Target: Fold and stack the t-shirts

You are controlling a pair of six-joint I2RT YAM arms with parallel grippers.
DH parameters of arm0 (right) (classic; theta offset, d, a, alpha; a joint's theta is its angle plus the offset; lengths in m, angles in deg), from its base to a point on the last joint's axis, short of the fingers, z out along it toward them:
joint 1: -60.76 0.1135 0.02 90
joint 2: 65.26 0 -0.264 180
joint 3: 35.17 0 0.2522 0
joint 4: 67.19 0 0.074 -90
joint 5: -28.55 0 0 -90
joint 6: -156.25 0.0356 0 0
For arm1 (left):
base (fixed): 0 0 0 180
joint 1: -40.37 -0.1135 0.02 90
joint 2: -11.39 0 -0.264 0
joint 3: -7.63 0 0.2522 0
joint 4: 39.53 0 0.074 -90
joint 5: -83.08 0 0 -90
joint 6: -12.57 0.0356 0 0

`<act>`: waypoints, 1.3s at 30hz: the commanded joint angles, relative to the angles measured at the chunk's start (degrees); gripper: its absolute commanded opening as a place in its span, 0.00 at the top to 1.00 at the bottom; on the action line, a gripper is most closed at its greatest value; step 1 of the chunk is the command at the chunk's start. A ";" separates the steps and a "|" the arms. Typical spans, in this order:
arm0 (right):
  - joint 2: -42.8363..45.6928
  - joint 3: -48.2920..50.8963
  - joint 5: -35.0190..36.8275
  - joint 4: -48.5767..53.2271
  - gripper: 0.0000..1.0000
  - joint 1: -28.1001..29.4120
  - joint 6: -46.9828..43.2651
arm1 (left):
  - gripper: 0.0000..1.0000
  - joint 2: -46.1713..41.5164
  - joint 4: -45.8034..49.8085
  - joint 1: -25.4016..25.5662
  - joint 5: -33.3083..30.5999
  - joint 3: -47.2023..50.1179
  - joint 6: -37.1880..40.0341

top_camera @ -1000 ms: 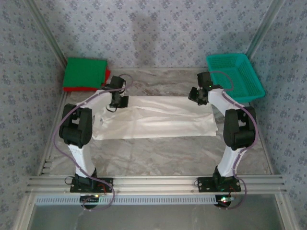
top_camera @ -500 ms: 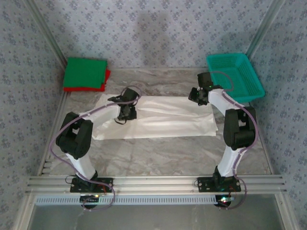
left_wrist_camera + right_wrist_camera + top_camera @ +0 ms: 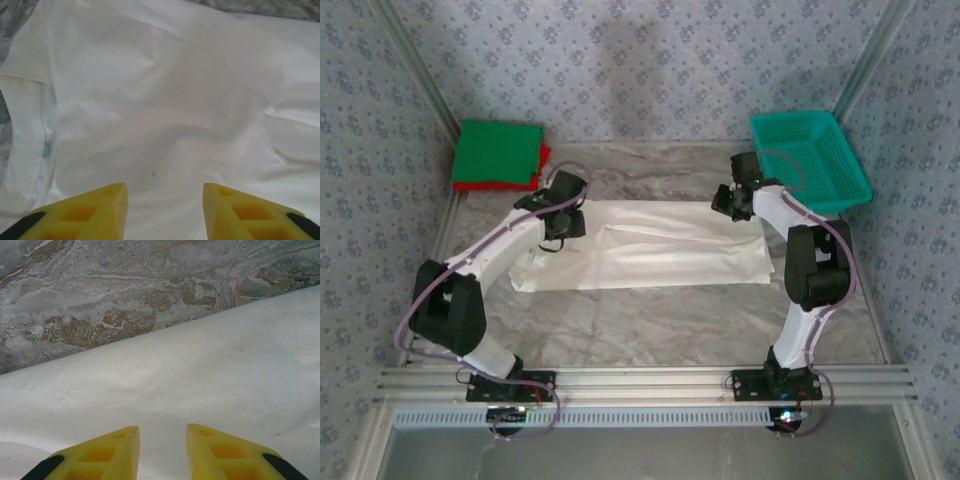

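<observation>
The off-white t-shirt (image 3: 650,245) lies flat across the middle of the table as a long folded band, wrinkled toward its left end (image 3: 165,100). My left gripper (image 3: 563,222) hovers over that left end, open, with bare cloth showing between the yellow fingers (image 3: 85,212). My right gripper (image 3: 732,203) is over the shirt's far right corner (image 3: 200,385), near its far edge; its jaws stand a little apart, open, with nothing between them. The green t-shirt (image 3: 498,152) lies folded on the red t-shirt (image 3: 480,186) at the back left.
A teal mesh basket (image 3: 810,160) stands at the back right, just behind the right arm. Bare marble tabletop (image 3: 650,320) runs between the shirt and the arm bases. Patterned walls close in the back and sides.
My left gripper went from shut to open, swinging right over the shirt and then back toward the left end as its elbow moved out to the left. The right arm stayed put.
</observation>
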 commanded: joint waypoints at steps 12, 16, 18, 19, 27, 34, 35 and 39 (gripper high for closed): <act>-0.84 -0.68 -3.25 3.19 0.88 -0.16 -2.56 | 1.00 15.48 -17.90 -8.48 9.06 -0.34 0.41; -2.80 -0.57 -2.20 4.27 0.94 -0.64 -2.51 | 1.00 15.38 -20.04 -10.02 10.52 5.42 -2.20; -4.56 -1.16 -1.01 4.55 0.94 -0.44 -2.51 | 1.00 14.20 -21.32 -10.26 10.68 9.03 -3.98; -5.41 -1.48 -0.48 4.52 0.94 -0.25 -2.50 | 1.00 13.70 -22.07 -10.29 10.98 10.77 -4.90; -14.46 -7.13 0.50 5.64 1.00 -0.78 -1.84 | 1.00 10.94 -26.34 -10.20 14.26 19.71 -9.44; -12.14 -2.55 -0.13 2.39 1.00 -2.26 1.14 | 1.00 11.51 -28.25 -10.38 13.16 18.25 -7.54; -10.96 -0.66 -0.33 2.32 1.00 -2.06 1.53 | 1.00 12.77 -28.11 -10.36 13.10 16.40 -6.77; -4.20 7.04 -3.27 4.52 1.00 -1.59 2.95 | 1.00 19.19 -26.67 -10.38 12.83 6.66 -3.63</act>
